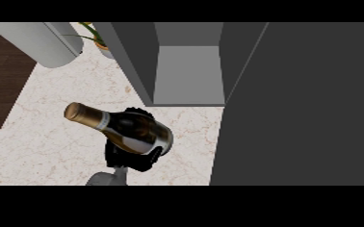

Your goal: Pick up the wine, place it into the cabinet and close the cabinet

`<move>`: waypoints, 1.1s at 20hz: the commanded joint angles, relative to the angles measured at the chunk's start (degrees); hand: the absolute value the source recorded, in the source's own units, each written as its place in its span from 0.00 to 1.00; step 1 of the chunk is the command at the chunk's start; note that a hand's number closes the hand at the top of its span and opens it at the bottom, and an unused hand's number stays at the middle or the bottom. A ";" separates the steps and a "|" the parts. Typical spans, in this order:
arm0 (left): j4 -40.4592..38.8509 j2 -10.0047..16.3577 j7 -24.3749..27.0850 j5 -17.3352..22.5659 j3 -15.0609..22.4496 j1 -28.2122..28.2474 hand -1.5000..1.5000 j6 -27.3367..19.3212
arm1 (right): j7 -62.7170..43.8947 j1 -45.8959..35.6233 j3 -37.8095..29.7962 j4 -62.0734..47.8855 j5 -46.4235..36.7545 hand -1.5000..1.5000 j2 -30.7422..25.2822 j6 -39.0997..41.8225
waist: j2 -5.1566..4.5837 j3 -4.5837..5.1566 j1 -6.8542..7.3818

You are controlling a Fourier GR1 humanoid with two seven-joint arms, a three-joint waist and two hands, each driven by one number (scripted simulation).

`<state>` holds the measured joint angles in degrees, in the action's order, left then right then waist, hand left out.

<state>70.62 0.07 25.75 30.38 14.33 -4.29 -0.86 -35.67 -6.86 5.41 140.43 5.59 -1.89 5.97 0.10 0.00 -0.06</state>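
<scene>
Here, left hand (129, 159) — apparently — grips tilted wine (122, 128).

The worktop (50, 144) before me is pale marble with faint rust-coloured veins. Near its far left corner I see a small pot (107, 52) holding a plant (91, 31) with thin green and yellow leaves. Just left of the pot is a big light-grey rounded body (43, 43), crossing the worktop's edge in my view, with dark wooden floor (13, 77) beyond
</scene>
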 commanded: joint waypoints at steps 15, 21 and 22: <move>-14.50 -0.06 10.70 18.92 14.91 -13.17 1.00 -15.69 | 1.30 2.11 -2.00 0.74 4.65 0.00 -0.77 2.27 | -0.13 0.02 -0.39; -23.54 -0.07 15.70 19.99 13.77 -17.51 1.00 -10.34 | 3.64 3.11 -0.93 -0.39 3.40 0.00 0.53 2.05 | -0.16 0.03 -0.45; -19.79 -0.07 11.82 16.76 10.53 -16.84 1.00 -10.87 | 5.50 4.33 -4.35 -2.44 6.17 0.00 -0.96 4.02 | -0.11 0.00 -0.20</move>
<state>51.30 0.01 38.96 48.56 27.48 -19.14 -12.68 -31.92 -4.35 2.20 137.92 9.95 -2.60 8.92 -0.05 0.03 -0.46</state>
